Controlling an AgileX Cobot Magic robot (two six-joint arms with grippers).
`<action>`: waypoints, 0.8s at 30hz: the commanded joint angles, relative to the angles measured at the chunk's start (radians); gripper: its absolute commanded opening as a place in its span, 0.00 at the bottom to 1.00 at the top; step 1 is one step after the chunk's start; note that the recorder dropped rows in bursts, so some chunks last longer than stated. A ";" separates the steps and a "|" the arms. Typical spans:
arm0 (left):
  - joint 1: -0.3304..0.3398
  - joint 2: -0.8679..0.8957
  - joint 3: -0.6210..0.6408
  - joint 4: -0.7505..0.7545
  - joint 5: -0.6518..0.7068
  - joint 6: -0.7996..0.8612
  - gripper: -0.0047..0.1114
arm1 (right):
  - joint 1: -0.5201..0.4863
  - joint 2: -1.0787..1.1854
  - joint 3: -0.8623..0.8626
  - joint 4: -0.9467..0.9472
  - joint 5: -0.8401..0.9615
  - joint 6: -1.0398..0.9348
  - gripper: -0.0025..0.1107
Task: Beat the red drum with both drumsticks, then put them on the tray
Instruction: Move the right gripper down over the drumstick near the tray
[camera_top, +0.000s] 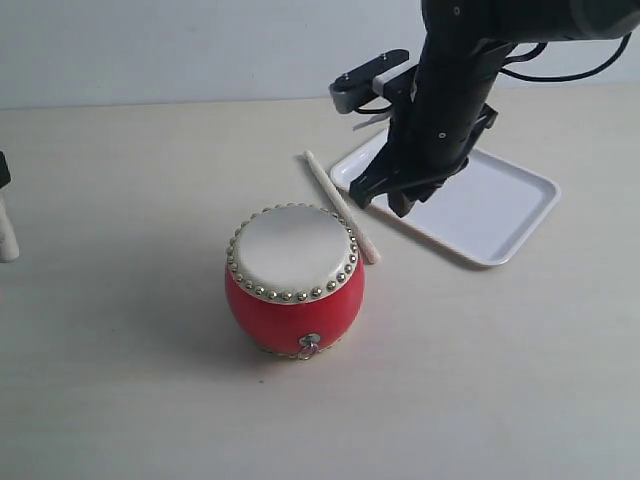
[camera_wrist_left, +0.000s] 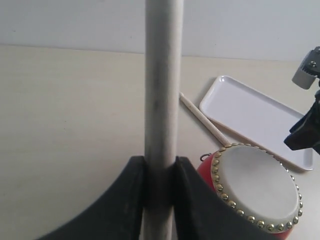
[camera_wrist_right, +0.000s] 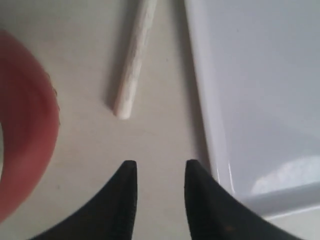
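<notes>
The red drum (camera_top: 294, 280) stands mid-table, cream skin up; it also shows in the left wrist view (camera_wrist_left: 252, 192) and as a red blur (camera_wrist_right: 22, 145) in the right wrist view. One drumstick (camera_top: 340, 205) lies on the table between the drum and the white tray (camera_top: 510, 205), also seen as the drumstick (camera_wrist_left: 205, 122) (camera_wrist_right: 132, 65). My right gripper (camera_top: 385, 200) (camera_wrist_right: 157, 167) hovers open and empty over the table beside the tray's edge (camera_wrist_right: 202, 100), short of that stick's end. My left gripper (camera_wrist_left: 160, 165) is shut on the second drumstick (camera_wrist_left: 163, 75); only its stick end (camera_top: 6, 235) shows at the exterior view's left edge.
The tray (camera_wrist_left: 255, 117) lies at the back right, behind the right arm (camera_top: 450, 90). A pale wall (camera_top: 200, 45) bounds the table's far side.
</notes>
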 joint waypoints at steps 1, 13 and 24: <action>-0.006 0.000 0.003 -0.002 -0.005 0.002 0.04 | 0.003 0.022 -0.016 0.004 -0.080 0.006 0.34; -0.006 0.000 0.003 -0.002 0.002 0.002 0.04 | 0.003 0.154 -0.104 0.000 -0.102 0.006 0.34; -0.006 0.000 0.003 -0.002 0.002 0.002 0.04 | 0.003 0.198 -0.155 0.037 -0.099 0.062 0.34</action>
